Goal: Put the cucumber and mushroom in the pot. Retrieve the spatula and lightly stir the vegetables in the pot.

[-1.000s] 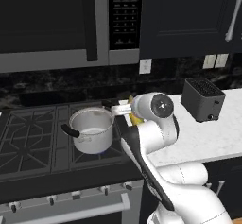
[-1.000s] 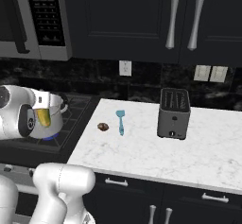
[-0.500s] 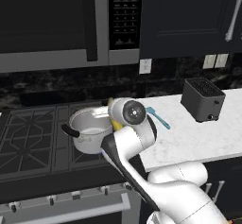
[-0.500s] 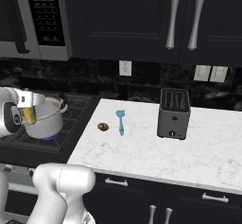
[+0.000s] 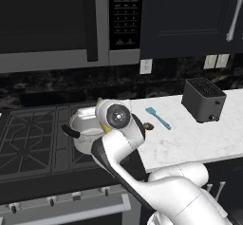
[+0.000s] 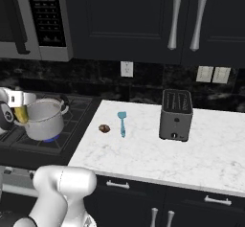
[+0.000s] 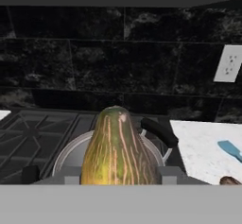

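Left base view: the arm's wrist hides much of the pot [image 5: 81, 128] on the stove; the mushroom [image 5: 148, 126] and spatula [image 5: 158, 117] lie on the counter.

Right base view: the gripper [image 6: 20, 107] holds the cucumber [image 6: 20, 114] at the pot's rim.

Hand view: fingers [image 7: 171, 173] clamp the cucumber above the pot.

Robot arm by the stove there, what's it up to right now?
The gripper holds the cucumber in its jaws, over the steel pot on the stove, apparently about to drop it in. The mushroom and the light-blue spatula lie on the white counter beside the stove, untouched, with a toaster further along. So the first vegetable is nearly delivered; the mushroom and the stirring are left to do.
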{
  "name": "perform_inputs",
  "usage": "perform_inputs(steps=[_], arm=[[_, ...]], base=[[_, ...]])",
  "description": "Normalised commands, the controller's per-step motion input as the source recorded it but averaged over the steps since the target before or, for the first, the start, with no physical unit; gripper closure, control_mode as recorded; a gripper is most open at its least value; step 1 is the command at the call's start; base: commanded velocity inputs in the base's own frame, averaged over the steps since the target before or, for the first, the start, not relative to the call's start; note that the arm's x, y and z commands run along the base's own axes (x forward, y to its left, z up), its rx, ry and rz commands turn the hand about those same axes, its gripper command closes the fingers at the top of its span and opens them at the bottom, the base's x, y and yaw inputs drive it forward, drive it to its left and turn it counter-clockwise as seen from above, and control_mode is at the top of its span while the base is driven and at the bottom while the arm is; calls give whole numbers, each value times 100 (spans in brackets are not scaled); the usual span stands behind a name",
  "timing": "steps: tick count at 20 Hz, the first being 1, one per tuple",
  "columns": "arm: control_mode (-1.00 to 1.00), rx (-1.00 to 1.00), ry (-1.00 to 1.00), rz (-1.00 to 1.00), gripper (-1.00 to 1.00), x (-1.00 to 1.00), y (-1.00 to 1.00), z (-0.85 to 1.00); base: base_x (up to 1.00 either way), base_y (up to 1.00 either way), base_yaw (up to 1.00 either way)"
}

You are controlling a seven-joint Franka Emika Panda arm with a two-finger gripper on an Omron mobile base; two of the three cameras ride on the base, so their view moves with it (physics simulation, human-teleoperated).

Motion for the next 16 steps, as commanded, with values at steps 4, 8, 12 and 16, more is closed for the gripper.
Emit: perform_inputs(steps=[4,8,12,16], arm=[[-100,-1,-2,0,100,25,13,1],[-100,0,-1,0,100,41,0,0],[-100,0,0,0,100,69,0,-23],[-100,-1,0,0,100,64,0,-51]], base=[[0,0,0],[0,0,0],[0,0,0],[0,0,0]])
